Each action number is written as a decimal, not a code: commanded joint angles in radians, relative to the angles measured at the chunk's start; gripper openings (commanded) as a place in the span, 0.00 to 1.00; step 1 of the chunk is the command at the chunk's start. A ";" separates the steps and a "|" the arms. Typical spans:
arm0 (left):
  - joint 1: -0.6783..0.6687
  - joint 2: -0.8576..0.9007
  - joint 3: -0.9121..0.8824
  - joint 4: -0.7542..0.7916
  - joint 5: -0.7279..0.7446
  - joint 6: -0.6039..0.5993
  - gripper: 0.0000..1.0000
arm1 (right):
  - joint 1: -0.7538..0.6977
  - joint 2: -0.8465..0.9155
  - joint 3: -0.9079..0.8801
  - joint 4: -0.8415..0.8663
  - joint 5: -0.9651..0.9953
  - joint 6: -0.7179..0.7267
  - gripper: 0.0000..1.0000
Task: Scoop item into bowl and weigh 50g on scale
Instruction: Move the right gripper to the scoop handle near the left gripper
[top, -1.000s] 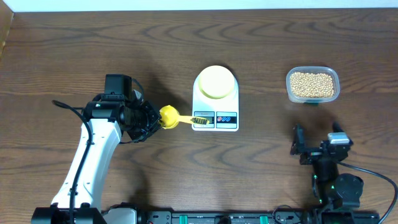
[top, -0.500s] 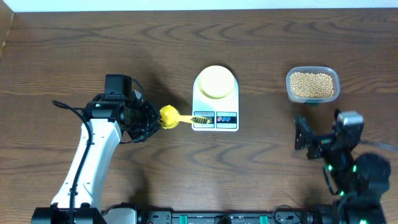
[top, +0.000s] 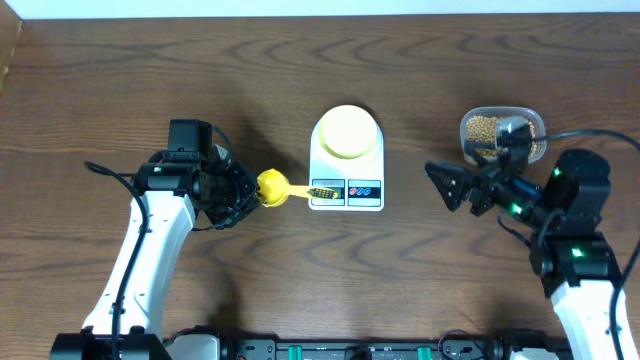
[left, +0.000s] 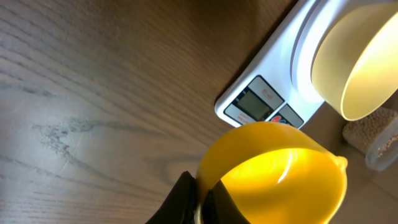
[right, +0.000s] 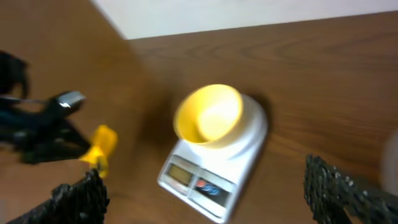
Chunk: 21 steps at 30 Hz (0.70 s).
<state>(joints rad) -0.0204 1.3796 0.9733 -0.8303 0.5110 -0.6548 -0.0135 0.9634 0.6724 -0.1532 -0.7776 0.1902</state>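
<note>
The white scale (top: 347, 172) stands mid-table with the pale yellow-green bowl (top: 348, 132) on its top; no beans show in the bowl. My left gripper (top: 248, 190) is shut on a yellow scoop (top: 272, 188) just left of the scale's display. In the left wrist view the fingers (left: 185, 198) pinch the scoop (left: 273, 171) below the scale (left: 255, 102) and the bowl (left: 354, 62). The beans (top: 484, 128) lie in a clear tub, partly hidden by my right arm. My right gripper (top: 447, 187) hangs open and empty to the right of the scale, facing the scale (right: 242, 149) and the bowl (right: 208, 114).
The clear tub (top: 536, 128) sits at the back right, behind the right arm. The white left arm (top: 150, 250) reaches in from the front left. Bare wooden table lies behind the scale and along the front.
The right arm has risen from the front right edge and swung back and left, ending between the tub and the scale. The left arm and scoop have not moved.
</note>
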 joint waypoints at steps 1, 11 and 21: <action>0.003 -0.009 -0.005 -0.002 0.006 0.002 0.07 | 0.008 0.047 0.021 0.076 -0.123 0.262 0.99; 0.001 -0.009 -0.005 0.002 0.006 -0.024 0.07 | 0.012 0.133 0.020 0.142 -0.122 0.605 0.99; -0.084 -0.009 -0.005 0.051 0.005 -0.012 0.07 | 0.127 0.246 0.020 0.143 -0.123 0.636 0.97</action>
<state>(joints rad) -0.0593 1.3796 0.9733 -0.7944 0.5114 -0.6743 0.0753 1.1820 0.6731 -0.0105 -0.8837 0.8036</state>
